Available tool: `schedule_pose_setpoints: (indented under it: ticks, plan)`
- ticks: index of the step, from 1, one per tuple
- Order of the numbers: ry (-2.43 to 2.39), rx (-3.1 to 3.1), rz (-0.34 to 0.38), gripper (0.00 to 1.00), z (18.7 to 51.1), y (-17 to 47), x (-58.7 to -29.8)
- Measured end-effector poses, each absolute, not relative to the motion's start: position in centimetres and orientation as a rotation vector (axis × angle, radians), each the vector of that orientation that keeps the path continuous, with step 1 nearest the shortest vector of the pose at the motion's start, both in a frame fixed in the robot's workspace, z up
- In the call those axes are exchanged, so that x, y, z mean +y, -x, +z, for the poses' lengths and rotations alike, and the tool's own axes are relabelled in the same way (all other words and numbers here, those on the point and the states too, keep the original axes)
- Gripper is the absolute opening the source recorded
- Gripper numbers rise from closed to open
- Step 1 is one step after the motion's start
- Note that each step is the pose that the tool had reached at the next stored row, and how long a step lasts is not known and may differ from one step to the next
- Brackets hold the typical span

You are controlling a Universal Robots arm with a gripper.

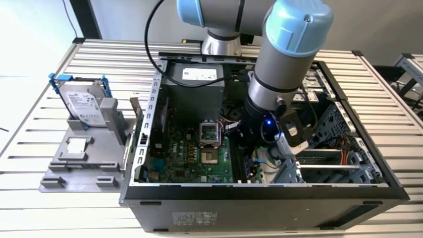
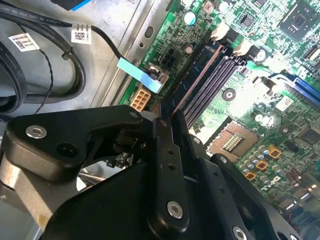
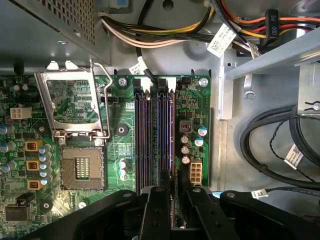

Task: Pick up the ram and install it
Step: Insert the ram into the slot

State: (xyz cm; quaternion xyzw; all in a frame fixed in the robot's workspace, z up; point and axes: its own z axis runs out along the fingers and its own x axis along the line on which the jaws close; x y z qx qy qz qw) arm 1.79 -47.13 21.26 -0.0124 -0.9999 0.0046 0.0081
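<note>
Claw (image 2: 167, 122) at the arm's tip was open over the ram (image 2: 196, 82), a thin dark stick standing edge-down in its slot. The claw hung inside the open computer case (image 1: 148, 111), directly over the motherboard's long memory slots (image 3: 154, 135), beside the empty processor socket (image 3: 80, 167).

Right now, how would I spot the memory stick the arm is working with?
Look inside the open computer case at the green motherboard. Beside its empty processor socket run long dark slots. The ram is the thin dark strip standing on edge in them, under the open end effector.
</note>
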Motion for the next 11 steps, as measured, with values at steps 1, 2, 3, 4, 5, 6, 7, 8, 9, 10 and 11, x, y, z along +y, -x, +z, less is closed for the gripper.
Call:
schedule_pose_setpoints:
  ticks: [1,2,3,4,5,6,7,8,9,10,11]
  plan:
    - [0.040,-3.125,0.010,1.00,21.3,-1.8,-47.2]
    - [0.043,-3.125,0.007,1.00,21.4,-1.8,-47.2]
    - [0.048,-3.125,0.006,1.00,21.7,-1.8,-47.2]
    - [0.051,-3.125,0.007,1.00,22.1,-1.8,-47.2]
    - [0.051,-3.125,0.007,1.00,22.6,-1.8,-47.2]
    - [0.051,-3.125,0.007,1.00,23.1,-1.8,-47.2]
    - [0.051,-3.125,0.007,1.00,23.5,-1.8,-47.2]
    - [0.051,-3.125,0.007,1.00,24.0,-1.8,-47.2]
    - [0.050,-3.125,0.007,1.00,24.4,-1.8,-47.2]
    - [0.050,-3.125,0.007,1.00,24.5,-1.8,-47.2]
    - [0.049,-3.126,0.006,1.00,24.5,-1.8,-47.2]
